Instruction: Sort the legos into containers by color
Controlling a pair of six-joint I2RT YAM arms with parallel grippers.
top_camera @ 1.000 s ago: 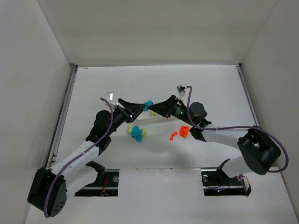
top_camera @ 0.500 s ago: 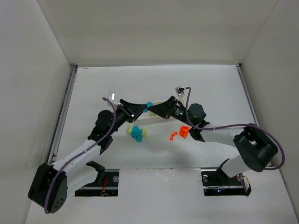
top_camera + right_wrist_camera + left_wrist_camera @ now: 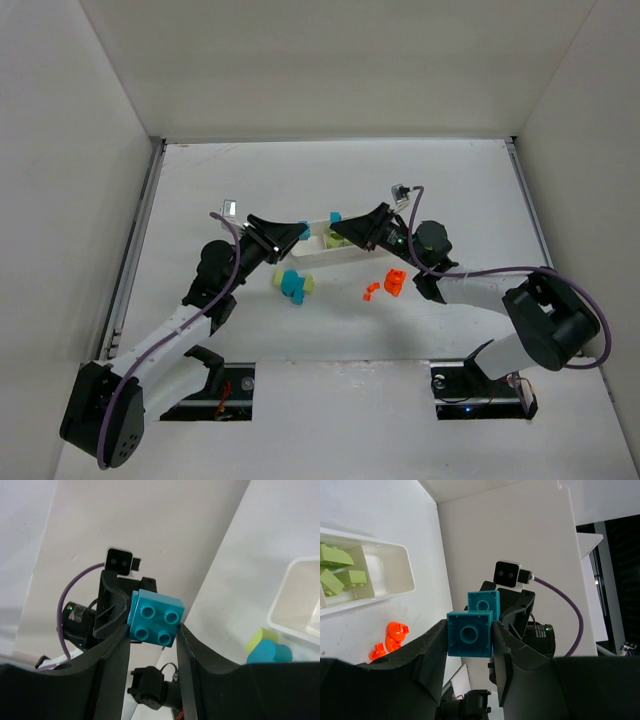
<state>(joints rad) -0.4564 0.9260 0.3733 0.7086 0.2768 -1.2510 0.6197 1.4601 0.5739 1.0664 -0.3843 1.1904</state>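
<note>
A white worktop [image 3: 470, 200] is boxed in by plain white walls [image 3: 330, 70] at the back and on both sides. One long white tray [image 3: 320, 251] lies near its middle. Two tools face each other well above the tray. The left tool [image 3: 298, 233] pinches one cyan brick [image 3: 470, 640], and the right tool [image 3: 338, 228] pinches a second cyan brick [image 3: 155, 617]. Three yellow-green bricks [image 3: 351, 578] show in one tray compartment. Loose on the worktop, on the near side of the tray, sit one cyan-and-yellow-green clump [image 3: 293, 285] and, toward the tray's right end, two orange-red pieces [image 3: 395, 282].
</note>
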